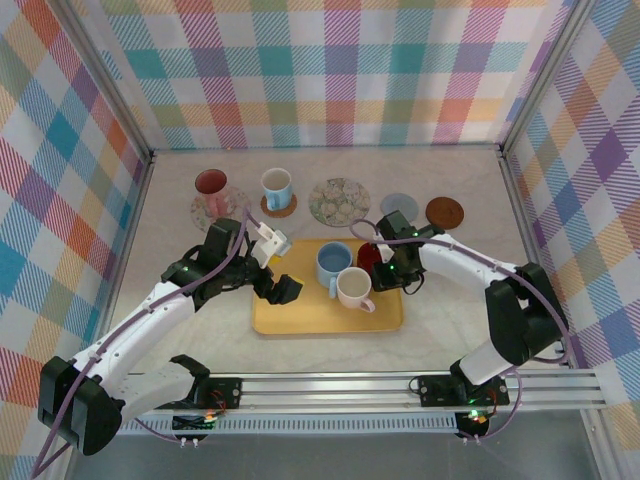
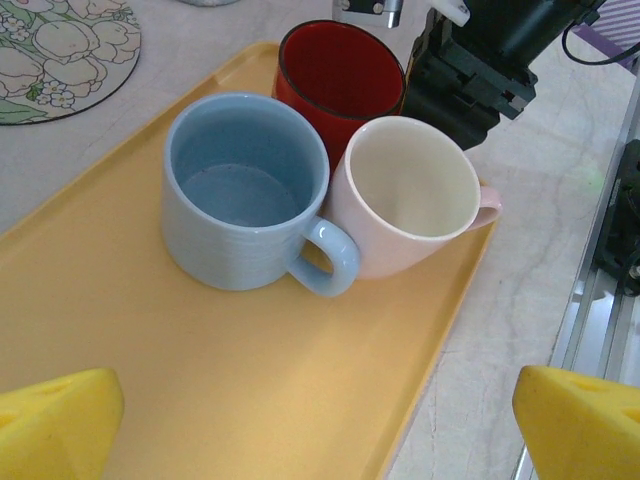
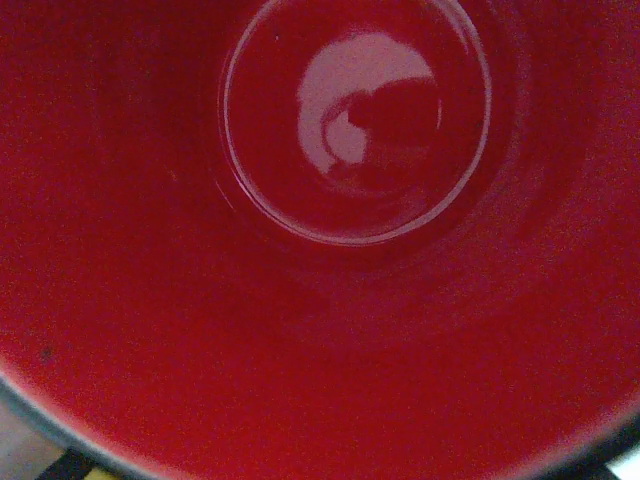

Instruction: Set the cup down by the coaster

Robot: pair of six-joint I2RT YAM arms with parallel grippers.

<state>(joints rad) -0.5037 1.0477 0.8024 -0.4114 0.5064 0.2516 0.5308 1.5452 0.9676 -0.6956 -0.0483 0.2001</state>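
Three cups stand together on a yellow tray (image 1: 300,315): a red cup (image 1: 368,256), a blue cup (image 1: 333,264) and a cream-pink cup (image 1: 354,288). My right gripper (image 1: 386,268) is down at the red cup's right side. The right wrist view looks straight into the red cup's glossy inside (image 3: 350,200), and its fingers are hidden. In the left wrist view the red cup (image 2: 335,75) sits behind the blue cup (image 2: 245,190) with the black right gripper (image 2: 455,75) against its rim. My left gripper (image 2: 320,430) hovers open over the tray's bare left part. An empty brown coaster (image 1: 445,211) lies at the back right.
Along the back lie a grey-blue coaster (image 1: 399,206) and a floral coaster (image 1: 339,200). A white-and-blue cup (image 1: 277,187) and a dark pink cup (image 1: 211,186) each stand on a coaster. Plaid walls close in three sides. A metal rail (image 1: 400,385) runs along the near edge.
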